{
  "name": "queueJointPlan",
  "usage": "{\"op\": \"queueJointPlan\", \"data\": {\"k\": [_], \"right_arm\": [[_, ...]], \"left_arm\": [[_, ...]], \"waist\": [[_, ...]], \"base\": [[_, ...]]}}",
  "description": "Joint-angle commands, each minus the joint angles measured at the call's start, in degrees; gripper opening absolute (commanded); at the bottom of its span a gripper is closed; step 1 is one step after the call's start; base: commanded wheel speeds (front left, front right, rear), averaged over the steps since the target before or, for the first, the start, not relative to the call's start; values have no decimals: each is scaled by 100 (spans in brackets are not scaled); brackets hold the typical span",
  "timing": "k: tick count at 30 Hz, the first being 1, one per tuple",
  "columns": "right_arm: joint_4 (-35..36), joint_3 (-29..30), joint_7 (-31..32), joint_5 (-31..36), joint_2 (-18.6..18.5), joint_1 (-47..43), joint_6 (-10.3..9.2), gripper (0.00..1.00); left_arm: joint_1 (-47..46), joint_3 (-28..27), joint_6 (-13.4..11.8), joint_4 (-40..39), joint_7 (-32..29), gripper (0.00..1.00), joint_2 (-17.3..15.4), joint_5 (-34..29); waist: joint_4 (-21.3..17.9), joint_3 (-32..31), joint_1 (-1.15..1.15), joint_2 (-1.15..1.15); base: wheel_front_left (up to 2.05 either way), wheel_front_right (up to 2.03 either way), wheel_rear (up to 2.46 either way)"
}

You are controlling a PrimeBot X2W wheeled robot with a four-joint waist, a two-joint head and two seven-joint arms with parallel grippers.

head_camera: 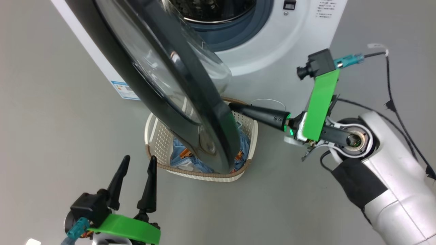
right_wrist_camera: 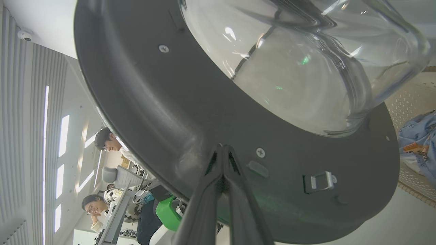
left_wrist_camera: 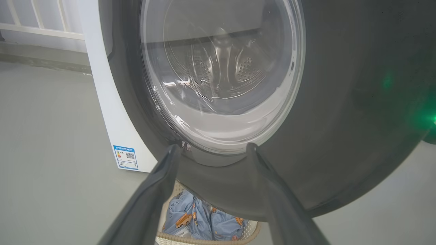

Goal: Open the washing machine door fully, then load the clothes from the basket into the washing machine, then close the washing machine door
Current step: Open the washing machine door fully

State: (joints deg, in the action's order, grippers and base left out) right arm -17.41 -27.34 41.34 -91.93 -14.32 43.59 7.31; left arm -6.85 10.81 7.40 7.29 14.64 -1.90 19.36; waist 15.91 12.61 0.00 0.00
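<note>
Step in hand: door opening, 1st of 3. Nothing loaded, so I judge the task early.

R gripper: jaws shut, empty, fingers pinched into one point. Tip sits on inner face of the washing machine door, looks touching. Latch hook just to one side of tip, glass bowl bulging beyond it.

L gripper: jaws wide apart, holding nothing, short of door's outer face, no contact I can see.

Door stands betw. the two grippers, swung partway out, not fully.

Just past L fingertips, under door's lower edge: the basket on floor, w/ the clothes inside, partly hidden by door. From R tip the basket lies just below.

Further on, past both grippers: the washing machine, drum mouth exposed, blue label on the corner beyond L gripper.

Far bkgd, R wrist view: a person at desks.

Next move, my read: R pushes on inner face, sweeping door away from machine toward L side till it clears basket. L probably must back off or it blocks the swing. Risk: pinched tip skating off glossy face. After that, R looks best placed for 1st garment.
</note>
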Motion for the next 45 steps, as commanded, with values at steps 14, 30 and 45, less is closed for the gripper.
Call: {"op": "queueJointPlan", "data": {"k": [14,30,45], "right_arm": [[249,-259,154,93,512,-343,18,0],[152,-437,218,134,851,-411,18,0],[-80,-144,-380,316,556,-826,18,100]], "left_arm": [[0,-204,9,-173,36,100,-98,-53],[-25,-141,9,-171,36,100,-98,-7],[40,-178,9,4,36,100,-98,-71]], "waist": [[144,-100,0,0],[188,-145,0,0],[-164,-435,0,0]], "base": [[0,0,0],[0,0,0],[0,0,0]]}}
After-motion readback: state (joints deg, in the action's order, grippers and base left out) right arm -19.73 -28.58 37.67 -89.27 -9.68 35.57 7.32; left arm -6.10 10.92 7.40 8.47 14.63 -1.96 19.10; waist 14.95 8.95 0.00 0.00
